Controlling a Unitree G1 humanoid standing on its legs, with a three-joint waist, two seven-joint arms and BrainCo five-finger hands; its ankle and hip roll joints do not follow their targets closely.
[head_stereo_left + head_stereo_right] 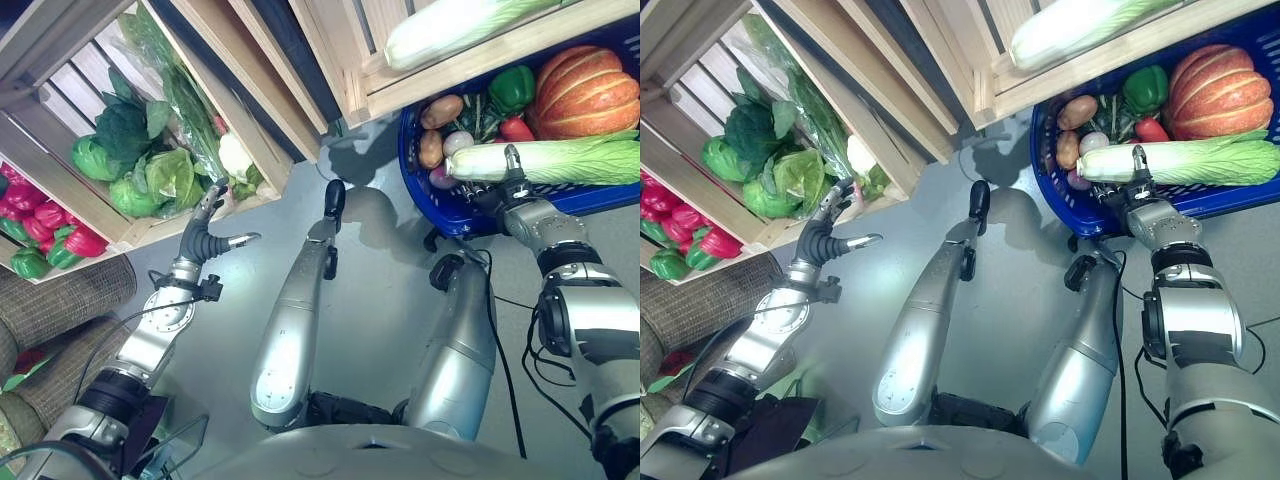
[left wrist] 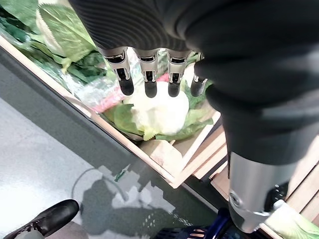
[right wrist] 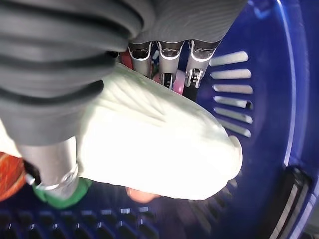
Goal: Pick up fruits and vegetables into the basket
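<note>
1. The blue basket [image 1: 425, 190] sits on the grey floor at about 2 o'clock in the head views, just below a wooden crate [image 1: 470, 55].
2. A long pale cabbage [image 1: 560, 160] lies across the top of the basket, with its white stem end toward the robot's left.
3. The right hand [image 1: 512, 180] is at that stem end. In its own wrist view the fingers [image 3: 169, 55] are by the far side of the cabbage, and the hand is opening to let go of it.
4. Under and behind the cabbage the basket holds an orange pumpkin [image 1: 585, 90], a green pepper [image 1: 512, 88], a red pepper [image 1: 516, 128] and brown potatoes [image 1: 436, 125].
5. The left hand [image 1: 205, 238] is at about 9 o'clock, by the edge of a second crate [image 1: 150, 230]. Its fingers are straight and a bit apart, its thumb sticks out to the side, and it holds nothing.
6. Past its fingertips [image 2: 145, 88], inside that crate, sits a white cauliflower [image 2: 158, 110] - near, but not touched.
7. The same crate holds green cabbages [image 1: 150, 185] and leafy greens [image 1: 125, 125].
8. At far 9 o'clock there are red peppers [image 1: 45, 215].
</note>
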